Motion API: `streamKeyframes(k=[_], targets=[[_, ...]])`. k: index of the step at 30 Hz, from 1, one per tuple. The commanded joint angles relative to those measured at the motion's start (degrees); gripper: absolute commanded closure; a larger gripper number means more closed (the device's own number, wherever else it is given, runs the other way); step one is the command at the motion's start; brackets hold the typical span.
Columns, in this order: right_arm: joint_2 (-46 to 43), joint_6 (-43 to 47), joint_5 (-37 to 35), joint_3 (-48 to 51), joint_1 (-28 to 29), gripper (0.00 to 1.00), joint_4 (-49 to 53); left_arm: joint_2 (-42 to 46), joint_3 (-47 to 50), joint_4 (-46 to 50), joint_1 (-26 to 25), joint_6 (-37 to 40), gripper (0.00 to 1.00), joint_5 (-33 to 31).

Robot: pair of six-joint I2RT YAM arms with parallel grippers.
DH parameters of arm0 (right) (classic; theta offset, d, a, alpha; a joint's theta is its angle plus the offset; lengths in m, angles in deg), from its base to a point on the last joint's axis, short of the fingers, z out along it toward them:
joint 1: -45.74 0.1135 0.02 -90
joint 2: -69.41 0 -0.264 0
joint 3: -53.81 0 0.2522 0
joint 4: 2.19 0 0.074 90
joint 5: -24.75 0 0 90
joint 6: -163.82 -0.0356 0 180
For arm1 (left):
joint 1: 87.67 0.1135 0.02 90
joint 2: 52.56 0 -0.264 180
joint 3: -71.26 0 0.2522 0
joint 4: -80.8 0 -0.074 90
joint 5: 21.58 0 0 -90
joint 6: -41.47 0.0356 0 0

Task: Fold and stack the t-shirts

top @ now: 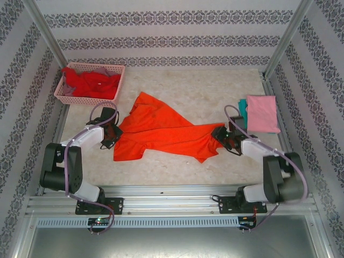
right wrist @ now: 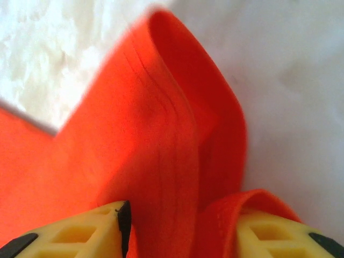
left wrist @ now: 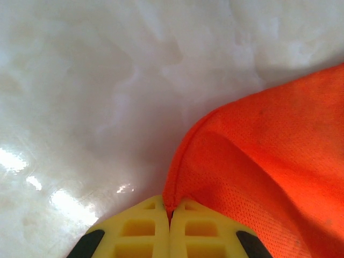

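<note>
Up in the far left corner sat the pink basket (top: 121, 80), and it was well loaded: a red t-shirt (top: 91, 83) heaped across most of it, with a grey t-shirt (top: 109, 70) poking out at the far right rim. Out on the table (top: 188, 86), the orange t-shirt (top: 156, 129) lay stretched and rumpled across the middle, strung between both arms. The left gripper (top: 113, 134) was at its left end, and the left wrist view showed the yellow fingers pressed together with the shirt's hem pinched between the tips. The right gripper (top: 219, 135) was at the opposite end, jaws parted, a thick fold of orange cloth running between them and another fold draped over one finger. Far right, well apart from the basket, the pink t-shirt (top: 262, 113) lay folded flat, overlapping the teal t-shirt (top: 243, 107) showing along its left side.
</note>
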Motion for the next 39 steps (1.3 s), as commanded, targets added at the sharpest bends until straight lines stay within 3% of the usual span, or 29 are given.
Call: streamKeyframes(k=[1,6,10,12,15,19,20,23,25,31,39], targets=[[6.5,5.2,0.3,-6.8,-0.4,0.56,-7.0,-1.4,-1.1,-0.9,1.2,1.6,1.0,-0.2],[13.4,7.0,2.3,-15.2,-0.9,0.56,-7.7,-1.5,-0.7,-1.3,1.5,1.5,1.0,-0.2],[7.1,6.6,-0.9,-11.3,-0.7,0.39,-5.6,-1.5,-0.4,-2.0,1.5,1.2,1.0,0.7],[2.4,5.2,-2.8,-7.2,-0.3,0.36,-3.3,-1.4,0.0,-3.1,1.5,1.5,1.0,1.6],[-3.3,2.5,-4.6,-2.0,0.5,0.4,0.5,-1.4,0.2,-3.4,1.5,2.3,1.0,2.2],[-4.7,-0.1,-1.5,0.6,1.0,0.44,0.4,-1.1,0.5,-4.2,1.5,3.3,1.0,2.6],[-4.2,-0.5,-1.1,0.6,1.2,0.44,0.0,-1.0,0.5,-4.1,1.5,3.4,0.96,2.5],[-2.2,-1.2,-0.3,0.2,1.7,0.44,-1.0,0.4,0.3,-1.9,1.6,3.6,0.63,1.2],[-1.2,-1.6,0.4,0.0,1.8,0.44,-1.5,2.4,1.0,0.0,1.5,3.8,0.53,-0.1],[0.3,-2.0,0.8,0.3,2.0,0.46,-2.5,8.6,5.8,-1.0,1.4,4.0,0.46,3.0],[2.4,-2.0,1.4,-0.2,2.3,0.47,-3.4,4.4,5.4,-2.6,-0.3,2.5,0.55,6.3]])
